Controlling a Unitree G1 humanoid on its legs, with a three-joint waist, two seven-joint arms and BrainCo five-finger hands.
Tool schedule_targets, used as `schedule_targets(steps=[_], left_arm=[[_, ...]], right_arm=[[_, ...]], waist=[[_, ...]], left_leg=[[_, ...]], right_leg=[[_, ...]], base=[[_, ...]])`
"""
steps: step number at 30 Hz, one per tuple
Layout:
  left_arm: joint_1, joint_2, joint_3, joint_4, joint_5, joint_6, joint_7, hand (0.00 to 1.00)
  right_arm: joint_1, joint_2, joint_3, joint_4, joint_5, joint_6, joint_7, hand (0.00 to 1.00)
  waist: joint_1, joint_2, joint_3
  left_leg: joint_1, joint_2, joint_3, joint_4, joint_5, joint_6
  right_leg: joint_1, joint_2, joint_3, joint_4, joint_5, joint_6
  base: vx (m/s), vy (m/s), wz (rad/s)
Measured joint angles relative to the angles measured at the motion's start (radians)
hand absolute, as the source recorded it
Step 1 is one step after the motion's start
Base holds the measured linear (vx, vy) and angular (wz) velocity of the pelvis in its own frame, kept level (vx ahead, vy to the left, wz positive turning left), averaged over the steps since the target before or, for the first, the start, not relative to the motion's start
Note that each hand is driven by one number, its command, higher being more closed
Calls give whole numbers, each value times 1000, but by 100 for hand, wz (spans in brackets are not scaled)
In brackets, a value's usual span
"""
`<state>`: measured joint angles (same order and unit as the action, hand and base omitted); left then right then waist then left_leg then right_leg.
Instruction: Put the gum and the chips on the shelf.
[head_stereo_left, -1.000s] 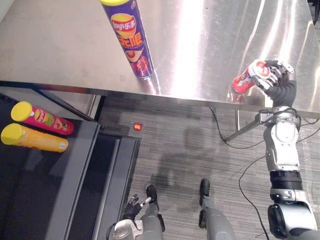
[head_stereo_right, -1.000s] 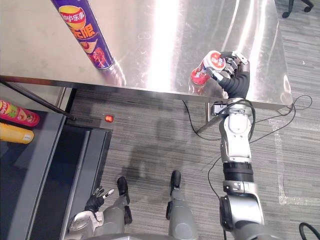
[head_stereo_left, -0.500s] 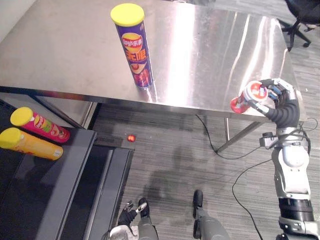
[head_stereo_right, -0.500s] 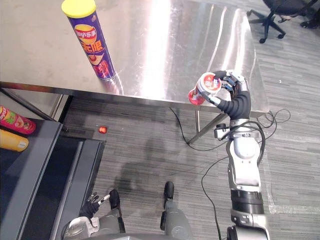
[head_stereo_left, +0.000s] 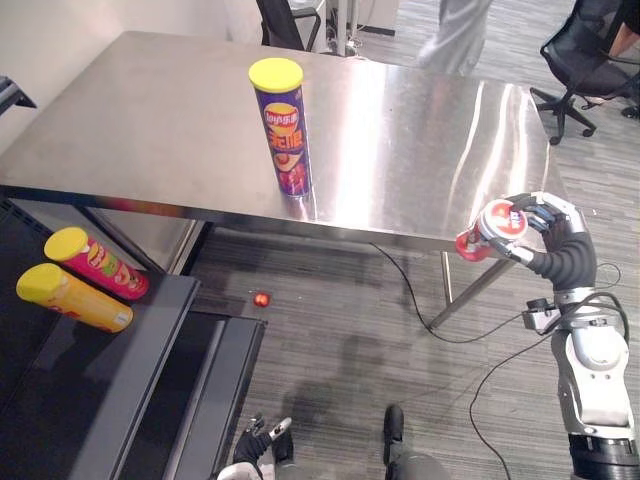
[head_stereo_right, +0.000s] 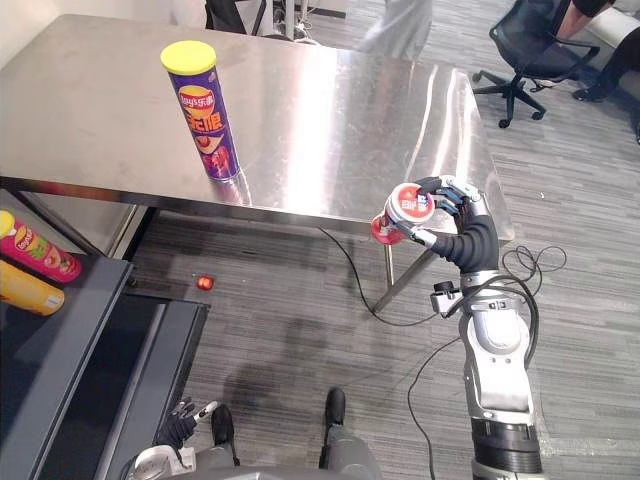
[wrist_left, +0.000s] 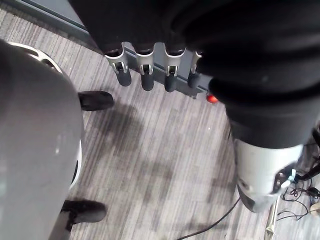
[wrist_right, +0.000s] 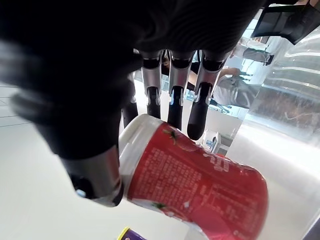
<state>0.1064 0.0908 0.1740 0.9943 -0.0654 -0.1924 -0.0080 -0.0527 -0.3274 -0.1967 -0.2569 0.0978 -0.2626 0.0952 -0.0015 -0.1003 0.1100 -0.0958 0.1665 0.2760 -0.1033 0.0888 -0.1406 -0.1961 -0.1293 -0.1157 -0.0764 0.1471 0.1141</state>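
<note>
A red gum can (head_stereo_right: 400, 212) with a white lid lies tilted in my right hand (head_stereo_right: 462, 222), which is shut on it at the front right corner of the steel table (head_stereo_left: 150, 120). The right wrist view has the fingers (wrist_right: 174, 92) curled over the gum can (wrist_right: 200, 185). A tall purple chips can (head_stereo_left: 284, 128) with a yellow lid stands upright near the front edge of the table. My left hand (head_stereo_right: 180, 426) hangs low by the floor; its fingers (wrist_left: 146, 75) are straight and hold nothing. The dark shelf (head_stereo_left: 110, 370) is at the lower left.
On the shelf stand a pink chips can (head_stereo_left: 95, 263) and an orange chips can (head_stereo_left: 70, 297), side by side. A small red object (head_stereo_left: 262, 299) is on the floor under the table. An office chair (head_stereo_left: 590, 60) and a person (head_stereo_left: 460, 30) are beyond the table.
The whole view has swung up, showing more of the table and the room. My right hand still holds the gum can, now higher above the table top.
</note>
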Motion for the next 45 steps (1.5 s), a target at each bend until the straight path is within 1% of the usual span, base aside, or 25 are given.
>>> schedule_targets(steps=[6, 7, 11, 13, 16, 17, 18, 19, 20, 21, 22, 23, 24, 25, 26, 27, 28, 29, 30, 32, 33, 34, 37, 41, 45], left_arm=[[13, -3, 22, 0, 1, 1, 0, 0], [13, -4, 22, 0, 0, 3, 0, 0], [21, -1, 20, 1, -12, 9, 0, 0], [21, -2, 22, 1, -49, 14, -2, 0], [15, -11, 32, -3, -90, 20, -6, 0], [15, -22, 31, -11, -90, 21, -6, 0], [14, -23, 33, -21, -91, 20, -6, 0], [12, -19, 36, -19, -89, 22, -3, 0], [8, -6, 36, -9, -88, 28, 0, 0], [5, -4, 44, -5, -88, 29, 1, 0], [16, -13, 70, -8, -89, 29, 1, 0], [32, -24, 65, -24, -87, 30, 0, 0], [35, -23, 68, -32, -87, 30, -2, 0], [39, -18, 84, -40, -87, 30, -5, 0], [50, -12, 92, -27, -86, 47, -8, 0], [61, -13, 97, -27, -86, 49, -12, 0], [72, -17, 105, -26, -85, 49, -20, 0], [69, -19, 107, -20, -83, 49, -24, 0], [64, -19, 107, -11, -80, 50, -28, 0], [56, -23, 107, 3, -70, 50, -38, 0], [54, -28, 107, 3, -68, 50, -39, 0], [46, -24, 108, 7, -65, 50, -37, 0], [43, -8, 107, 28, -27, 51, -35, 0], [44, 7, 108, 31, -26, 51, -30, 0], [44, 21, 110, 30, -29, 50, -27, 0]], right_arm=[[49, 58, -3, -6, 0, -4, 3, 100], [57, 65, -2, -6, 0, -4, 3, 100], [69, 74, 41, 1, 1, -4, 2, 100], [68, 75, 78, 4, 2, -4, 3, 100], [33, 75, 120, 32, 23, -3, -4, 100], [15, 68, 118, 34, 23, -3, -12, 100], [9, 63, 117, 34, 23, -3, -17, 100], [1, 57, 116, 34, 22, -2, -20, 100], [-6, 54, 102, 34, 21, -2, -21, 100], [-10, 57, 84, 35, 21, -3, -21, 100], [-32, 50, 45, 37, 20, 0, -27, 100], [-41, 34, 11, 34, 20, -5, -46, 100], [-40, 30, -5, 36, 19, -5, -55, 100], [-40, 42, -29, 37, 17, -1, -61, 100], [-37, 70, -37, 31, 18, -2, -64, 100], [-29, 78, -37, 29, 18, -2, -64, 100], [-9, 83, -43, 28, 18, -1, -63, 100], [15, 84, -57, 28, 18, 2, -62, 100], [22, 86, -66, 28, 18, 3, -61, 100], [26, 101, -93, 28, 18, 4, -64, 100], [30, 107, -112, 28, 18, 4, -64, 100], [36, 117, -122, 28, 18, 5, -68, 100], [43, 145, -115, 15, 17, 5, -68, 100], [35, 150, -98, -2, -4, 8, -73, 100], [35, 150, -67, 1, -11, 11, -89, 100]], waist=[[-1, -1, -21], [-1, 1, -21], [2, -2, -16], [7, 4, -9], [12, 41, 11], [20, 72, 19], [30, 83, 26], [45, 98, 34], [47, 93, 36], [48, 81, 40], [57, 100, 45], [37, 134, 53], [32, 134, 54], [44, 126, 57], [39, 113, 59], [33, 111, 59], [26, 112, 59], [25, 115, 57], [23, 118, 55], [3, 123, 52], [-7, 138, 42], [-7, 127, 43], [-4, 99, 38], [0, 90, 38], [5, 88, 39]], left_leg=[[16, 1, -1, 0, -4, -5], [24, 2, -3, 0, -6, -5], [66, -16, -38, 8, -12, -5], [58, -19, -87, 21, -10, -5], [-46, -8, -245, 74, 3, -16], [-102, 3, -320, 65, 16, -28], [-114, 11, -317, 48, 5, -25], [-115, 31, -271, 13, -24, 9], [-136, 45, -145, 12, -135, 152], [-149, 46, -61, 41, -137, 190], [-180, 61, 125, 219, -18, 308], [-188, 64, 227, 234, 143, 273], [-181, 44, 226, 172, 218, 226], [-174, 42, 264, 195, 169, 250], [-165, 55, 329, 356, 13, 243], [-144, 54, 345, 401, -32, 224], [-100, 52, 352, 418, -94, 156], [-53, 52, 345, 387, -121, 116], [-34, 52, 345, 365, -126, 107], [4, 53, 351, 276, -127, 87], [24, 50, 351, 194, -109, 59], [32, 29, 342, 125, -89, 52], [27, -8, 319, 96, -70, 70], [26, -39, 323, 101, -83, 97], [29, -42, 344, 101, -91, 105]], right_leg=[[10, -1, -1, 19, -19, -4], [5, -3, -2, 46, -35, -4], [-43, -45, -19, 292, -170, 2], [-32, -60, -63, 328, -198, -2], [-3, -67, -214, 325, -214, -18], [-7, -64, -305, 344, -228, -29], [-8, -63, -333, 352, -234, -40], [2, -56, -378, 346, -237, -47], [28, -65, -441, 313, -238, -50], [28, -91, -478, 309, -250, -68], [28, -125, -536, 373, -280, -85], [47, -137, -571, 413, -313, -65], [57, -152, -609, 399, -324, -77], [72, -159, -668, 379, -324, -93], [82, -172, -705, 376, -325, -100], [89, -177, -720, 373, -323, -101], [99, -180, -754, 372, -319, -97], [104, -179, -787, 375, -319, -97], [105, -179, -806, 375, -319, -97], [105, -179, -864, 376, -314, -95], [104, -176, -898, 379, -307, -94], [99, -183, -922, 381, -295, -95], [103, -205, -943, 373, -259, -86], [98, -232, -926, 371, -221, -83], [93, -211, -896, 325, -190, -82]], base=[[0, 0, 0], [22, 4, 4], [23, -1, 27], [-3, -53, 81], [-47, -70, 133], [-87, -101, 161], [-91, -136, 150], [-83, -182, 141], [-92, -177, 154], [-51, -174, 172], [-57, -109, 182], [-75, -89, 187], [-118, -33, 166], [-102, -102, 117], [-46, -144, 93], [-30, -188, 91], [-62, -105, 85], [-85, -60, 83], [-102, 6, 87], [-87, 55, 81], [-96, 123, 73], [-100, 131, 64], [-63, 142, 35], [-47, 162, 4], [-63, 60, -19]])
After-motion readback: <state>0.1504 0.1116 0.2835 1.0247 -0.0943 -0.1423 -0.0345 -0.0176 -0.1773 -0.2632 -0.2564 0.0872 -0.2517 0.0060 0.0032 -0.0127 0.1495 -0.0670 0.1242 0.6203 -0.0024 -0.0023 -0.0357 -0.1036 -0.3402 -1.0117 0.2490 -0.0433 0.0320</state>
